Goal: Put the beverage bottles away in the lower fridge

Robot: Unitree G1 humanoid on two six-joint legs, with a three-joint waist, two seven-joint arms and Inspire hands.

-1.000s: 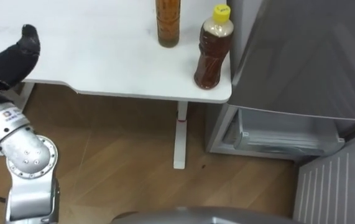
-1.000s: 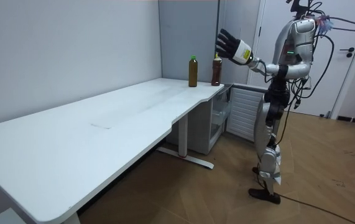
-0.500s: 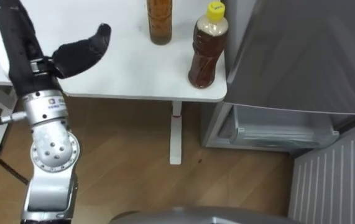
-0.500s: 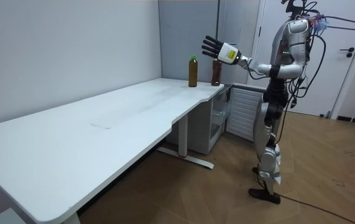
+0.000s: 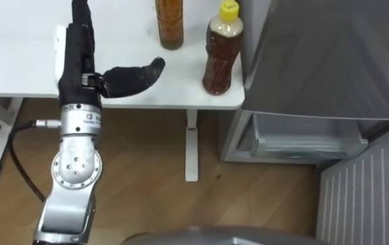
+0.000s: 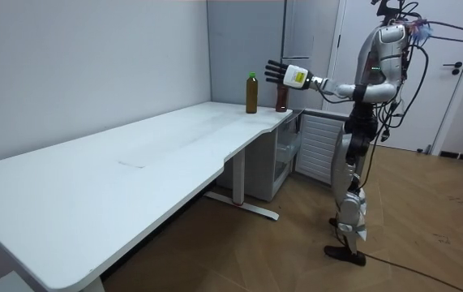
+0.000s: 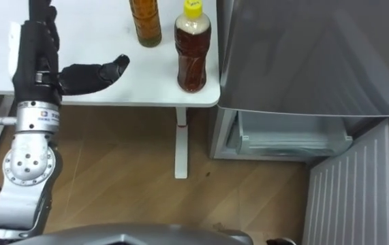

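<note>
Two drinks stand on the white table (image 5: pixel 17 64) at its corner beside the fridge. One is a brown tea bottle with a yellow cap (image 5: pixel 221 51) (image 7: pixel 193 49) (image 6: pixel 281 91). The other is an amber bottle (image 5: pixel 169 24) (image 7: pixel 145 24) (image 6: pixel 251 93) farther back and to its left. My left hand (image 5: pixel 78 51) (image 7: pixel 36 51) (image 6: pixel 278 71) hovers over the table left of both bottles. It is open, with straight fingers and the thumb (image 5: pixel 136 73) pointing toward the bottles, and it touches neither.
The grey upper fridge door (image 5: pixel 330 54) rises right of the table. Below it the lower compartment (image 5: pixel 310 139) stands open, its ribbed white door (image 5: pixel 368 197) swung out at the lower right. Wood floor and the table's leg (image 5: pixel 191 146) lie below.
My left arm has swung in from the far left and stretched forward over the table, bringing the open hand closer to the bottles. The bottles have not moved.
</note>
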